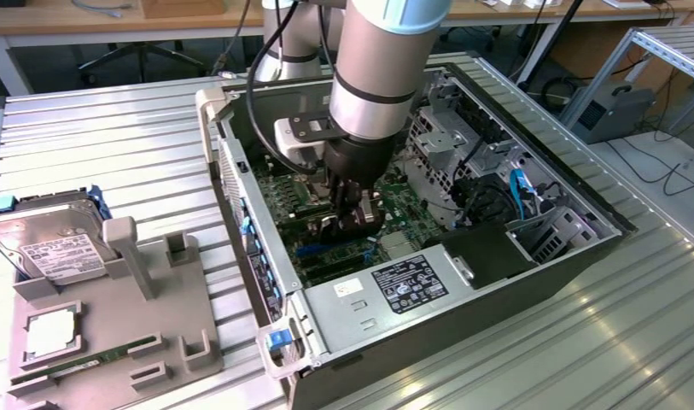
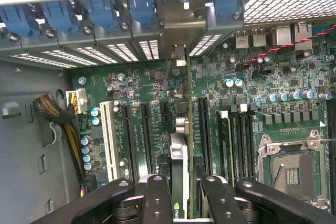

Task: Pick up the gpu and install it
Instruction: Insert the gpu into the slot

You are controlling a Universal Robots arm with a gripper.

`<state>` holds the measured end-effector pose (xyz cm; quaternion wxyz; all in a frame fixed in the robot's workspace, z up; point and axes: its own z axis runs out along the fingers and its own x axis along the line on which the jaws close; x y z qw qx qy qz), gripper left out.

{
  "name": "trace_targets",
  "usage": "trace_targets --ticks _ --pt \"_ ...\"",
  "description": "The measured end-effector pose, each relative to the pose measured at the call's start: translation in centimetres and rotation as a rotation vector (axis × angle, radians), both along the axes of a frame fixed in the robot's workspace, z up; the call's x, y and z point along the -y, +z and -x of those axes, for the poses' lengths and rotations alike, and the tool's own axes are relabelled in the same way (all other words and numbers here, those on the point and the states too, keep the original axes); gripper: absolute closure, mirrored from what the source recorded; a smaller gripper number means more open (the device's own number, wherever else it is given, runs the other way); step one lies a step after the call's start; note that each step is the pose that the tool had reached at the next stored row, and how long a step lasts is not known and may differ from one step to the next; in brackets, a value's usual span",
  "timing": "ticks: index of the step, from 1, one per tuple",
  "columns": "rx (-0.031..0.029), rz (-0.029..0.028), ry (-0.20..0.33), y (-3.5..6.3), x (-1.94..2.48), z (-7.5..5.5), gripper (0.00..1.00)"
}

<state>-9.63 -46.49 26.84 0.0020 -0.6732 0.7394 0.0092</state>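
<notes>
You have one thin dark gpu card with a silver bracket, clamped edge-on between the black gripper fingers, above the green motherboard between black slots. Outside the open case, one silver hard drive and one green RAM stick sit on the grey tray.

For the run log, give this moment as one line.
phase: install | gripper: shut on thin black gpu card | card: edge-on over green motherboard | place: inside open dark computer case

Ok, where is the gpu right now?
In the wrist view the gpu stands edge-on in the end effector, over the motherboard's expansion slots, its bracket at the rear slot openings.
</notes>
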Motion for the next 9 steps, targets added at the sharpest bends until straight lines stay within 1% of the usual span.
trace_targets --ticks 9 --pt "0.0 0.0001 0.0 0.0 0.0 0.0 0.73"
